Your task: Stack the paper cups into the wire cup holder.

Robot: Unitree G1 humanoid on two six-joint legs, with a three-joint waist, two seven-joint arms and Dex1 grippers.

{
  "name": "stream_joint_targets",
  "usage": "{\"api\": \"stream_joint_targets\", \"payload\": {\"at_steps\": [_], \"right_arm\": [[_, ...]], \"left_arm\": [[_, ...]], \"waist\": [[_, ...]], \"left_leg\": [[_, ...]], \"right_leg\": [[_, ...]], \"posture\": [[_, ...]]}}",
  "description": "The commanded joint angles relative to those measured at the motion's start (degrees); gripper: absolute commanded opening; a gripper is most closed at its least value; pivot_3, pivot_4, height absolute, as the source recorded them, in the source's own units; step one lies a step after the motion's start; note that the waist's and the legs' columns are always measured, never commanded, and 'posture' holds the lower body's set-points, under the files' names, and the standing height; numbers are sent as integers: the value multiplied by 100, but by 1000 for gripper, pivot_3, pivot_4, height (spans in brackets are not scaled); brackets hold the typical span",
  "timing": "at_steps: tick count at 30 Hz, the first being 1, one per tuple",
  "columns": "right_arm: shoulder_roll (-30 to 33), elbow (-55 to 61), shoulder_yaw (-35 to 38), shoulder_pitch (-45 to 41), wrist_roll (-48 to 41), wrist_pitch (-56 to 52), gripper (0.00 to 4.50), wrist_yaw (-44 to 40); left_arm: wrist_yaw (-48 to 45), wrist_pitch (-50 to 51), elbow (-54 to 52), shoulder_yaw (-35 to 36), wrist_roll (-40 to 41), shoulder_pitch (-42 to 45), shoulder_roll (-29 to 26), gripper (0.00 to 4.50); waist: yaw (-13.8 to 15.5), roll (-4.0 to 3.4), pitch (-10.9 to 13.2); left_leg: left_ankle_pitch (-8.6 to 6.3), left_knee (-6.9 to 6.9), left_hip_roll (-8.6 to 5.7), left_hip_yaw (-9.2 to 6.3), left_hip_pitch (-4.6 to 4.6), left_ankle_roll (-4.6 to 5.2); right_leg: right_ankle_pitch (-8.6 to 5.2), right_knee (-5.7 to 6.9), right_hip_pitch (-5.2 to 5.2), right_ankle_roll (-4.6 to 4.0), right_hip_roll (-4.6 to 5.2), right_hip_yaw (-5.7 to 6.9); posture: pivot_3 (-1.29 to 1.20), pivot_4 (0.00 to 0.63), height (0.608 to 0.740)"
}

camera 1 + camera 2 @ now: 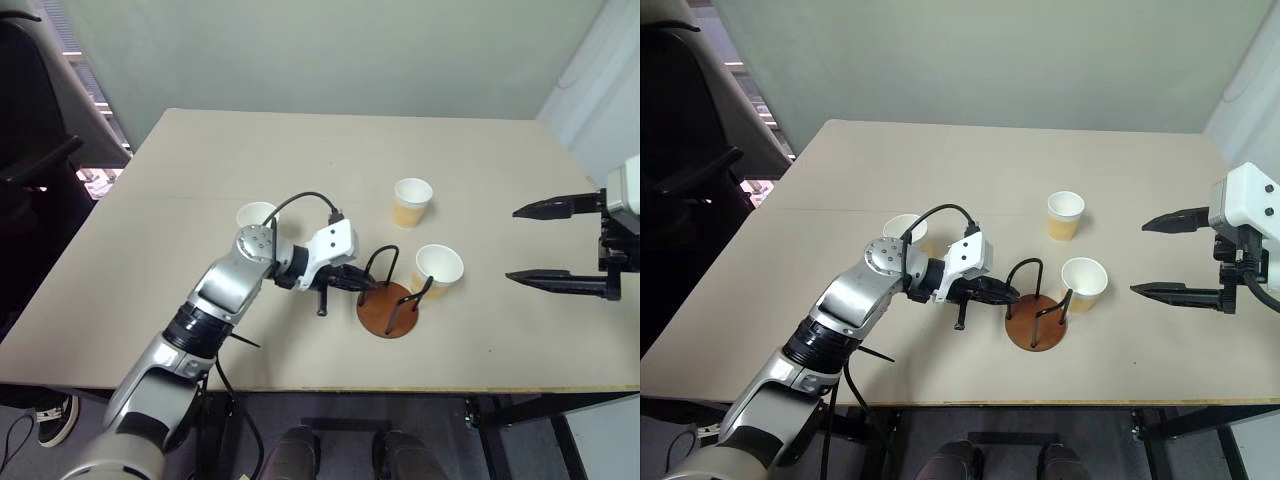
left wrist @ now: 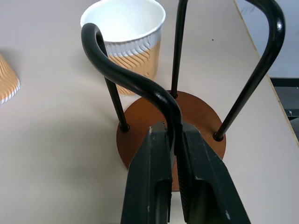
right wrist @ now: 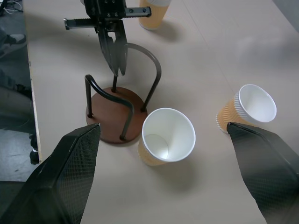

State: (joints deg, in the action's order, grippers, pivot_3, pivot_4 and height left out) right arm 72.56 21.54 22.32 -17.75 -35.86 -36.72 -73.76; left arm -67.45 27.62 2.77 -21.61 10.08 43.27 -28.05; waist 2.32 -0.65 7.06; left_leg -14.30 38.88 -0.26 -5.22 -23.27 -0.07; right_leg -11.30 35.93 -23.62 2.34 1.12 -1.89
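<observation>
Left wrist view catches the left gripper point(image 2: 175, 154) clamped on a wire of the wire cup holder point(image 1: 387, 307); head views add the right gripper point(image 1: 545, 243) spread wide beside three paper cups point(image 1: 439, 269).

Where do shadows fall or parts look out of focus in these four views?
Left eye view: soft, short shadows beside the paper cups and the wire cup holder. Left wrist view: the left end effector is sharp, closed on a wire arch. Right wrist view: the right end effector fingers look soft close to the lens; a cup throws a faint shadow on the table.
</observation>
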Motion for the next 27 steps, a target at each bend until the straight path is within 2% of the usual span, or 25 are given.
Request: {"api": "stream_joint_targets", "payload": {"at_steps": [1, 5, 12, 18, 23, 27], "right_arm": [[56, 51, 244, 3, -18, 29, 4500, 73], [59, 16, 200, 5, -1, 61, 4500, 89], [49, -88, -50, -110, 14, 160, 4500, 60], [-35, -486, -945, -106, 739, 838, 4500, 46], [-319, -384, -1577, -248, 987, 1023, 4500, 91], [-560, -581, -2131, -404, 1582, 1353, 4500, 259]], "left_arm": [[-21, -76, 44, 9, -48, 129, 36, 1530], [-165, -45, -49, 1, -44, 106, -66, 2938], [-689, -292, -382, 286, 307, -33, -404, 2938], [-803, -512, -415, 581, 384, -269, -757, 2938], [-863, -284, -613, 1148, 762, -441, -1206, 2938], [-929, 263, -926, 2013, 1701, -617, -1485, 2938]], "waist": [[1, 0, 0], [5, 0, 0], [2, 0, 0], [-10, 0, 0], [-27, -1, 0], [-58, -1, 0]], "left_leg": [[-2, 0, 0, 0, -3, -2], [-10, 1, 0, 0, -20, -9], [-35, 2, 0, 0, -23, -11], [-48, 7, 3, 0, -20, 4], [-66, 7, 5, -2, -20, 35], [-66, 6, 6, -1, -21, 34]], "right_leg": [[-1, 0, -2, 1, 0, 0], [-4, -1, -18, 6, 1, 0], [-13, -3, -23, 13, 1, 0], [-15, -2, -23, 12, 2, 1], [-13, 4, -28, 8, 2, 3], [-14, 2, -28, 6, 2, 3]], "posture": [[0, 150, 740], [0, 150, 740], [0, 150, 740], [0, 150, 740], [0, 150, 740], [0, 150, 740]]}}
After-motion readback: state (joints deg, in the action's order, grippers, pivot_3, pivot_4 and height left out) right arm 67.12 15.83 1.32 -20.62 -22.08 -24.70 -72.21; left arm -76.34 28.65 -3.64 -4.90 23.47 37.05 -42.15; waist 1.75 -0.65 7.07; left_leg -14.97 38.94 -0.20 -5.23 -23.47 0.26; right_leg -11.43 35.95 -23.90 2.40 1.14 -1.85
